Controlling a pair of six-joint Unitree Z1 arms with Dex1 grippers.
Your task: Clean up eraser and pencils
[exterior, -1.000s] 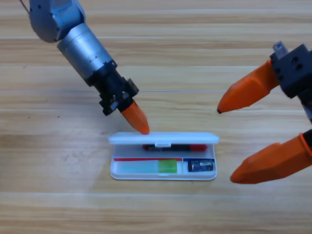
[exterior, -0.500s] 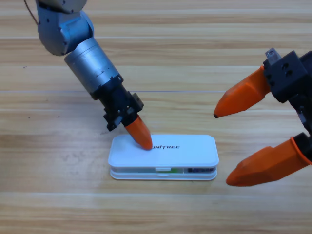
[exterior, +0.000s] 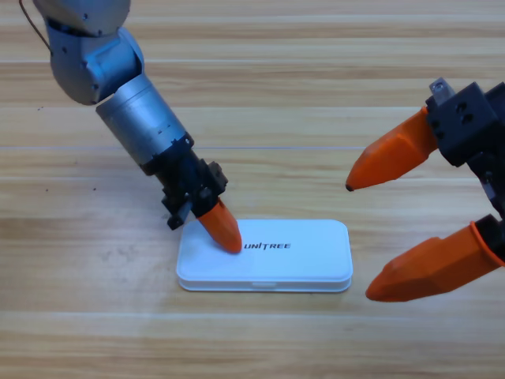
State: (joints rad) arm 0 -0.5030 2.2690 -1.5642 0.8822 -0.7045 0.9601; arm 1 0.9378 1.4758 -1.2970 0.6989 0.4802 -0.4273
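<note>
The white case (exterior: 264, 255) lay closed on the wooden table (exterior: 316, 95), so the eraser and the pencils could not be seen. The right gripper (exterior: 371, 237) waited high above the table, to the right of the case, its jaws spread wide. The left gripper (exterior: 226, 233) pressed on the lid's left part, jaws together.

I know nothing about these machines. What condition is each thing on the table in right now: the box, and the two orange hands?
White rectangular plastic case: lid fully shut, lying flat on the wooden table; contents hidden.
Left hand: tip pressed on the lid's left end; shut.
Right hand: open wide, hanging right of the case, touching nothing.
</note>
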